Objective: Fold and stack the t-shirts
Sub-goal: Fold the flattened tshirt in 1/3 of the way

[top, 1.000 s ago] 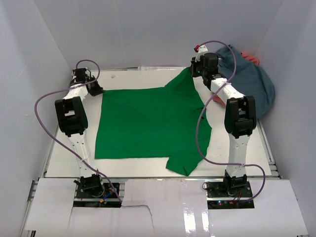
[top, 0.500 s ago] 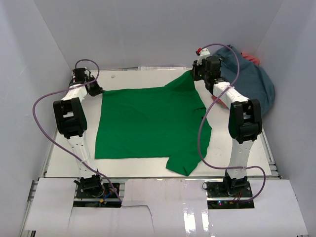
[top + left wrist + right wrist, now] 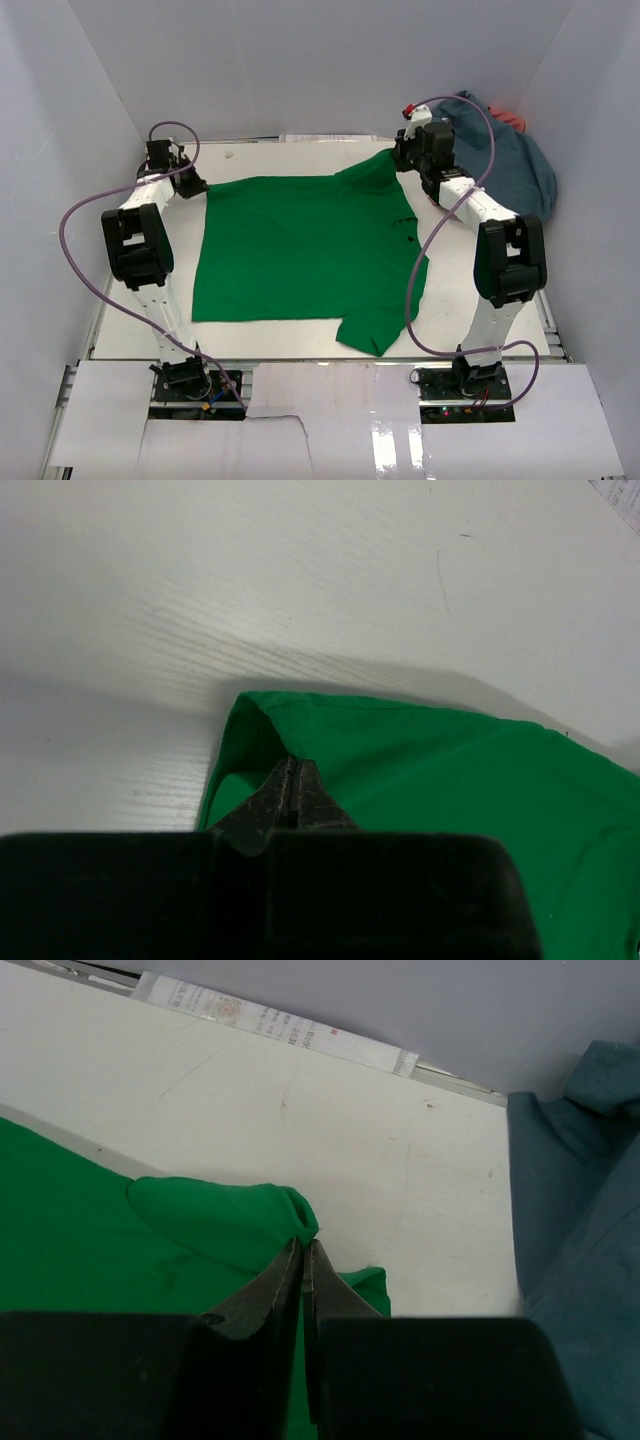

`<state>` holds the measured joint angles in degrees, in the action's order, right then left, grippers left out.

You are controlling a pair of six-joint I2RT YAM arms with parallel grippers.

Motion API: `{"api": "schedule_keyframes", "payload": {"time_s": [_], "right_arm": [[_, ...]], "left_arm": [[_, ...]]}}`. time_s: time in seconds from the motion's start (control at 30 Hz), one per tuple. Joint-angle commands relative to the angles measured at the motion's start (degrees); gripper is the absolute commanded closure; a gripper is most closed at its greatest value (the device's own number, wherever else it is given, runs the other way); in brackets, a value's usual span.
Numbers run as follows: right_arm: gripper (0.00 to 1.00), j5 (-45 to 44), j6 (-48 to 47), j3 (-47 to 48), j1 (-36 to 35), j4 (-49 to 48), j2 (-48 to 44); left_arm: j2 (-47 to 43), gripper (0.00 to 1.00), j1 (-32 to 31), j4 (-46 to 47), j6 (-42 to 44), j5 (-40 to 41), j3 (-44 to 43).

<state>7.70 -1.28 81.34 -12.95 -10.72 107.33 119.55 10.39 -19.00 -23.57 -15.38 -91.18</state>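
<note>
The bright green t-shirt (image 3: 300,250) lies spread flat across the middle of the table. My left gripper (image 3: 192,185) is shut on its far left corner (image 3: 255,720), which is pinched between the jaws. My right gripper (image 3: 402,160) is shut on its far right sleeve, bunched in a fold (image 3: 230,1215) at the jaw tips. The slate blue-grey t-shirt (image 3: 510,165) lies heaped at the far right; it also shows in the right wrist view (image 3: 580,1240). A bit of the coral red t-shirt (image 3: 508,118) peeks out behind it.
White walls (image 3: 90,90) enclose the table on the left, back and right. A printed label strip (image 3: 280,1025) runs along the table's far edge. Purple cables (image 3: 75,215) loop from both arms. A white board (image 3: 330,415) covers the near edge.
The right gripper has pulled its green shirt corner slightly toward the near edge and outward. The right arm's elbow has swung to the right. The shirt's far edge is stretched straighter.
</note>
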Motion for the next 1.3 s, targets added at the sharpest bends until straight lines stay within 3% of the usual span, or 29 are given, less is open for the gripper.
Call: {"api": "schedule_keyframes", "payload": {"time_s": [0.0, 1.27], "right_arm": [[0.92, -1.11, -0.30, -1.88, -0.15, -3.78, -4.32], [0.92, -3.40, 0.84, -22.10, -3.04, -3.78, -23.30]], "left_arm": [[-6.43, 1.00, 0.07, 0.99, -0.33, 0.70, 1.61], [-18.12, 1.00, 3.05, 0.99, -1.56, 0.70, 15.76]]}}
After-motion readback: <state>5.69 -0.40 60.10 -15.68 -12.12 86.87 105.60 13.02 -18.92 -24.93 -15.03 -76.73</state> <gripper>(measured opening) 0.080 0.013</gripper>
